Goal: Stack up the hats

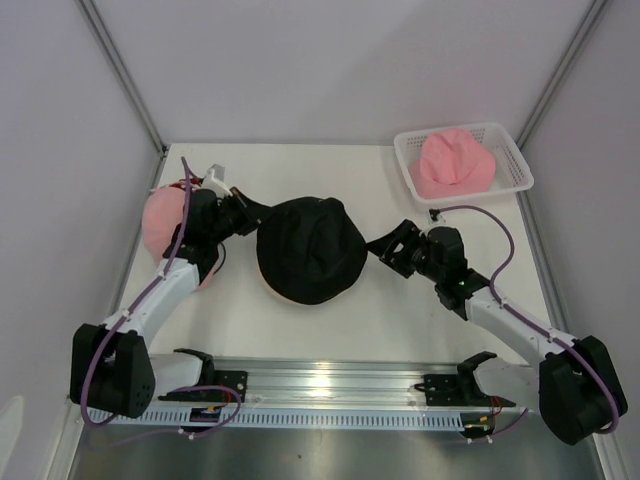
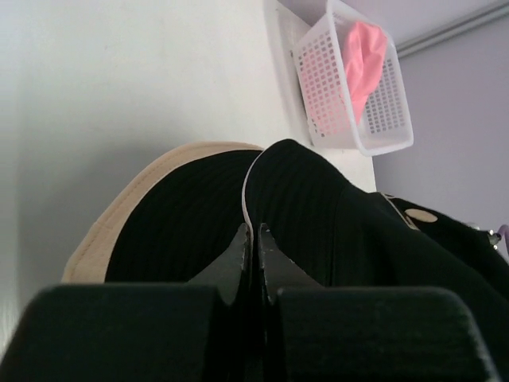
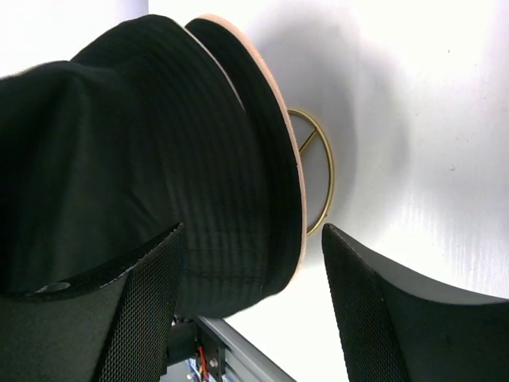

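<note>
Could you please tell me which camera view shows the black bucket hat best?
The top external view: the whole black bucket hat is seen from above, its outline complete. The left wrist view shows its tan-edged brim and much of its black body, close up; the right wrist view crops its crown and brim.

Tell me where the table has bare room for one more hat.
Bare table: the far strip between black hat and back wall, left of the white basket; also the near strip between hat and metal rail. Crowded: the hat's flanks, with left gripper, right gripper and pink cap.
</note>
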